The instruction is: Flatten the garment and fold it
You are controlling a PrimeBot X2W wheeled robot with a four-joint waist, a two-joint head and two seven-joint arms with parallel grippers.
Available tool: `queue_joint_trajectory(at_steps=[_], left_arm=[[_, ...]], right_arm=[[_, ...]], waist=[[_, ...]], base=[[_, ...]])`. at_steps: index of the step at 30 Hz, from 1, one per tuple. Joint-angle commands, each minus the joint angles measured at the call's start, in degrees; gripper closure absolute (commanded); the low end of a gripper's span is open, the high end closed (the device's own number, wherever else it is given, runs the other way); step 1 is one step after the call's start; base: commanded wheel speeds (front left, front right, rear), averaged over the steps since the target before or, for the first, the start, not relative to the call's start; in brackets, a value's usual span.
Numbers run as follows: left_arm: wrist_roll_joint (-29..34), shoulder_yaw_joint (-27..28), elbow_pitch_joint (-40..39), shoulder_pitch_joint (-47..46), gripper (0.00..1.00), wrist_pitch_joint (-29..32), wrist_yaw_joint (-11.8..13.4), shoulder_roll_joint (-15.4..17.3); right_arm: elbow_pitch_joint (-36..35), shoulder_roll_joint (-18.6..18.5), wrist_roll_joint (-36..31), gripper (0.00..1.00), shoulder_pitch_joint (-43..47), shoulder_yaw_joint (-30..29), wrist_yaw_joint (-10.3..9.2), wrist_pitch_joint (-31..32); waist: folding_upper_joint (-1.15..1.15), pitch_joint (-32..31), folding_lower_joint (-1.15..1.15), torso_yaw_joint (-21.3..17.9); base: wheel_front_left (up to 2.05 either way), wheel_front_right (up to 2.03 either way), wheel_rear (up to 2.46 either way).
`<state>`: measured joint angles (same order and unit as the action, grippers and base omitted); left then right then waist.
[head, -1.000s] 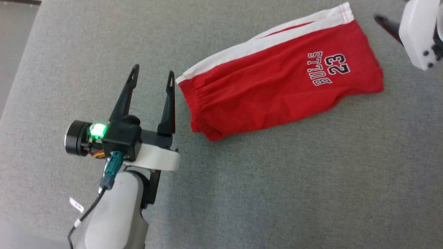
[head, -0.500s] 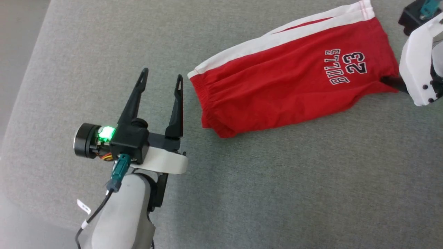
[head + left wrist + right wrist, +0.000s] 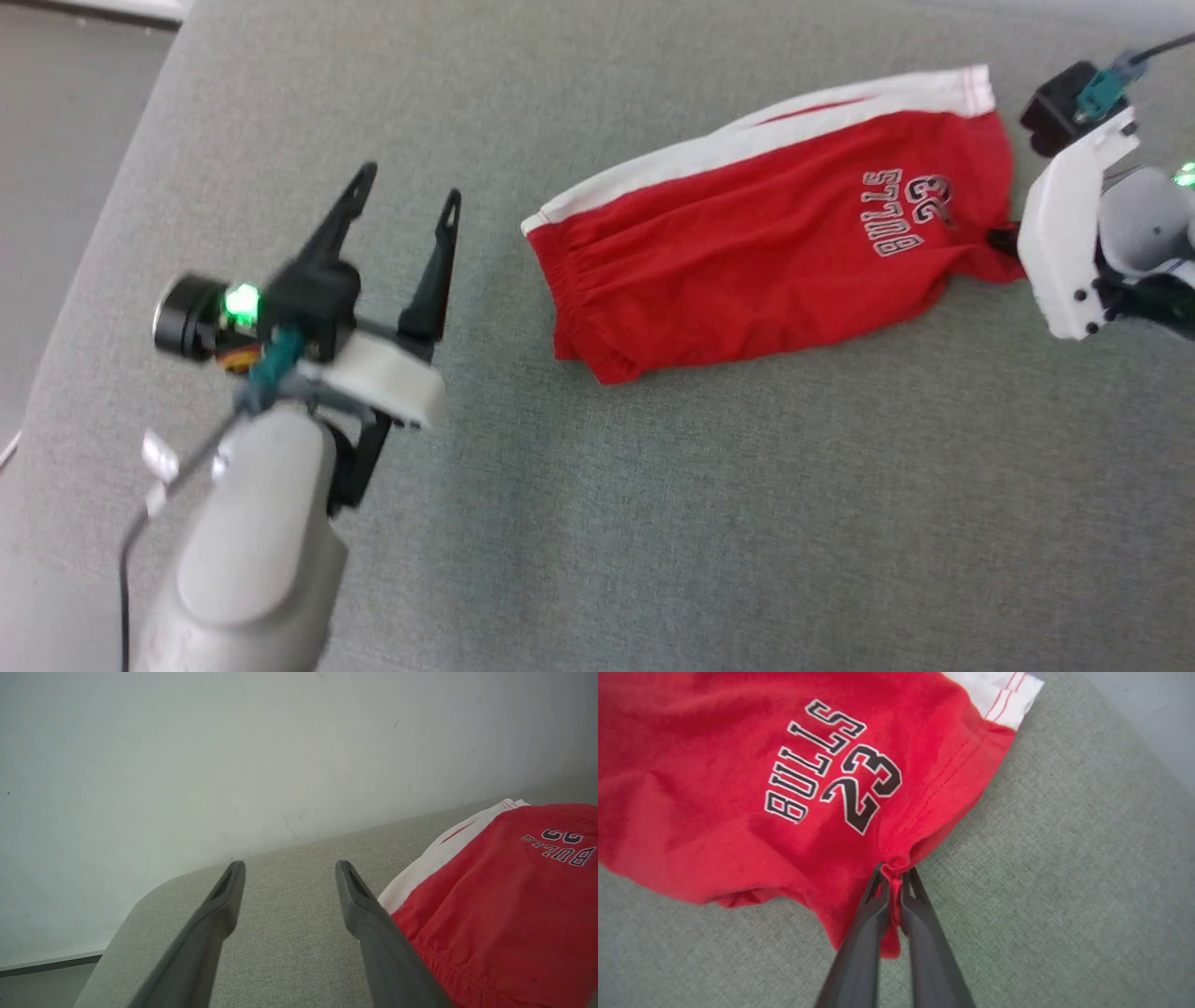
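Right gripper [image 3: 893,877]: fingers pressed together, pinching a bunched bit of hem on the garment [image 3: 738,788], at the near corner of its right, leg end. We see red cloth squeezed between the tips, with a small fold sticking out past them. In the head view the right gripper [image 3: 1004,241] sits at the right edge of the garment [image 3: 747,252], tips mostly hidden behind the white wrist mount [image 3: 1064,252].

Left gripper [image 3: 409,187]: fingers spread wide, nothing between them, just left of the waistband end. It doesn't touch the cloth. Left wrist view agrees: left gripper [image 3: 289,868] spread over bare grey, garment [image 3: 490,914] to its right.

Garment lies on the grey fabric surface [image 3: 653,513], long axis left-right, waistband left, leg end right and slightly farther. White stripe [image 3: 747,145] runs along the far edge. BULLS 23 print [image 3: 831,765] faces up near the right end; cloth is wrinkled there. Pale wall [image 3: 233,742] stands beyond the surface's far edge.
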<state>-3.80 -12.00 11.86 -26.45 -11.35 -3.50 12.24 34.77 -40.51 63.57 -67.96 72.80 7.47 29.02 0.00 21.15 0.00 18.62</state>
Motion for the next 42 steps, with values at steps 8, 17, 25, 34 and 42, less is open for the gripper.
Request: queue_joint_trajectory(at_steps=[8, 17, 25, 34, 42], left_arm=[[-14.9, -12.2, 5.7, -10.5, 0.0, 23.0, -3.9, 3.7], [-32.9, -27.8, 5.5, -17.2, 0.0, 40.2, -4.0, 10.0], [-38.3, -36.9, 10.3, -21.2, 0.0, 45.3, -4.0, 11.4], [-40.6, -44.2, 18.4, -23.3, 0.4, 44.6, -4.0, 9.7], [-46.0, -44.8, 17.7, -24.7, 1.0, 35.3, -4.0, 11.7]], right_arm=[[0.3, 0.9, 0.4, 1.0, 2.7, 0.4, 0.02, -5.0], [0.6, 1.8, -1.3, 1.0, 2.8, 0.5, 0.02, -6.5], [0.4, 3.1, -3.2, 1.0, 1.6, 0.5, 0.02, -6.8], [0.1, 4.2, -4.2, 1.0, 0.5, 0.5, 0.02, -6.5], [-1.3, 3.0, -3.2, 1.0, 1.3, 0.5, 0.02, -12.7]], waist=[[0.0, -5.7, 0.0, -1.5], [0.0, -5.2, 0.0, -2.5], [0.0, -3.1, 0.0, -4.0], [0.0, -1.5, 0.0, -6.0], [0.0, -4.5, 0.0, -7.1]], base=[[0.0, 0.0, 0.0], [0.0, 0.0, 0.0], [0.0, 0.0, 0.0], [0.0, 0.0, 0.0], [0.0, 0.0, 0.0]])
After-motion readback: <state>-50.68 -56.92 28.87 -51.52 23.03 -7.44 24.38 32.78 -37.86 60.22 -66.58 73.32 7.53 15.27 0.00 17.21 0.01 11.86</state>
